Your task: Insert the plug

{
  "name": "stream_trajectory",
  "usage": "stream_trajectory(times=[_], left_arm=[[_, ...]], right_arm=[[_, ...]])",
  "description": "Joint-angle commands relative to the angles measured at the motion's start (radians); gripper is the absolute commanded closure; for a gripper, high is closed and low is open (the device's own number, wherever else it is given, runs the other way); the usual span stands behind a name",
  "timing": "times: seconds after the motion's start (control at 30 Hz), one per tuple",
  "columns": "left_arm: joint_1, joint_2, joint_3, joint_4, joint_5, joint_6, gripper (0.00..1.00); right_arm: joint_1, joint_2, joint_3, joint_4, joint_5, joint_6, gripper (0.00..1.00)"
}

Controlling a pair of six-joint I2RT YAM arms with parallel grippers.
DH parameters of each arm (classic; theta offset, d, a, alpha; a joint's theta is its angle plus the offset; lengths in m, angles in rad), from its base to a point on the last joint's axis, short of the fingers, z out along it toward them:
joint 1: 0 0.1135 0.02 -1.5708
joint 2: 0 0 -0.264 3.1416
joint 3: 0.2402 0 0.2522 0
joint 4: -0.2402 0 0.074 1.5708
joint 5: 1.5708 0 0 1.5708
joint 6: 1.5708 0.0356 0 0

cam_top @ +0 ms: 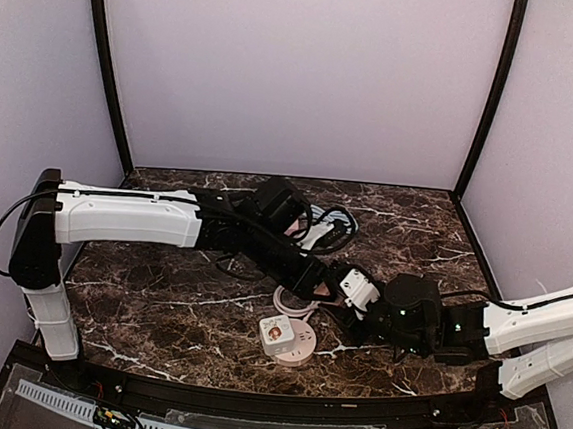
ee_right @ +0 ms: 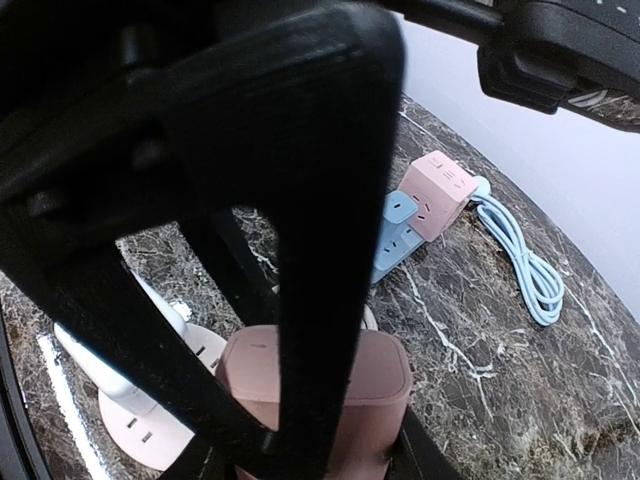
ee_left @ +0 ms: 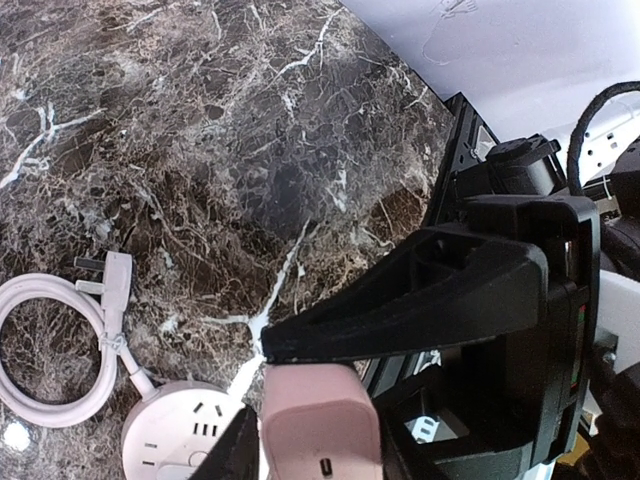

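A pink plug adapter (ee_left: 320,415) sits between the fingers of my left gripper (ee_left: 320,452), which is not yet shut on it. The right wrist view shows the same adapter (ee_right: 345,375) low in my right gripper (ee_right: 315,455), which closes on its sides. The left gripper's black fingers (ee_right: 320,200) cross in front of it. In the top view the two grippers, left (cam_top: 326,284) and right (cam_top: 352,301), meet at the table's middle, just above a round white socket strip (cam_top: 302,350). The strip's slots show in the left wrist view (ee_left: 180,432).
A white cube adapter (cam_top: 276,331) stands plugged in the round strip. The strip's white cable coil (ee_left: 45,350) and three-pin plug (ee_left: 113,280) lie beside it. A pink cube socket (ee_right: 437,188), a blue strip (ee_right: 397,235) and a blue cable (ee_right: 525,255) lie further back.
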Motion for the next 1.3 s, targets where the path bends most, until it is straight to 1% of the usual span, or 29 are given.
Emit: stream_trajectory(times=[0.0, 0.07, 0.13, 0.33, 0.47, 0.53, 0.63, 0.7, 0.73, 0.83, 0.9, 1.0, 1.1, 1.27], left_arm=[[-0.004, 0.016, 0.036, -0.024, 0.017, -0.010, 0.65], [-0.004, 0.020, 0.040, -0.020, 0.015, -0.011, 0.70], [-0.004, 0.021, 0.041, -0.017, 0.010, -0.013, 0.70], [-0.004, 0.027, 0.054, -0.036, 0.000, -0.010, 0.62], [-0.004, 0.033, 0.067, -0.060, -0.013, -0.003, 0.61], [-0.004, 0.033, 0.068, -0.067, -0.015, -0.002, 0.64], [-0.004, 0.035, 0.070, -0.079, -0.015, 0.000, 0.72], [-0.004, 0.034, 0.072, -0.088, -0.015, 0.000, 0.73], [-0.004, 0.033, 0.072, -0.090, -0.011, 0.001, 0.72], [-0.003, 0.032, 0.070, -0.097, 0.005, 0.006, 0.62], [-0.003, 0.030, 0.067, -0.103, 0.014, 0.012, 0.58], [-0.003, 0.026, 0.067, -0.110, 0.022, 0.024, 0.57], [-0.004, 0.028, 0.069, -0.109, 0.017, 0.028, 0.60], [-0.003, 0.032, 0.072, -0.102, 0.009, 0.032, 0.74]], right_arm=[[0.017, 0.016, 0.030, 0.033, 0.033, -0.012, 1.00], [0.019, 0.020, 0.031, 0.033, 0.033, -0.014, 1.00], [0.022, 0.020, 0.031, 0.033, 0.032, -0.015, 1.00], [0.026, 0.024, 0.029, 0.033, 0.027, -0.018, 1.00], [0.035, 0.041, 0.034, 0.030, 0.054, -0.024, 1.00], [0.040, 0.051, 0.039, 0.027, 0.060, -0.026, 1.00], [0.042, 0.059, 0.042, 0.025, 0.077, -0.028, 1.00], [0.043, 0.058, 0.042, 0.026, 0.088, -0.028, 1.00], [0.042, 0.056, 0.040, 0.026, 0.094, -0.028, 1.00], [0.044, 0.042, 0.035, 0.030, 0.098, -0.029, 1.00], [0.045, 0.037, 0.034, 0.030, 0.098, -0.028, 1.00], [0.045, 0.039, 0.033, 0.030, 0.097, -0.028, 1.00], [0.046, 0.046, 0.035, 0.031, 0.095, -0.027, 1.00], [0.047, 0.051, 0.036, 0.030, 0.093, -0.027, 1.00]])
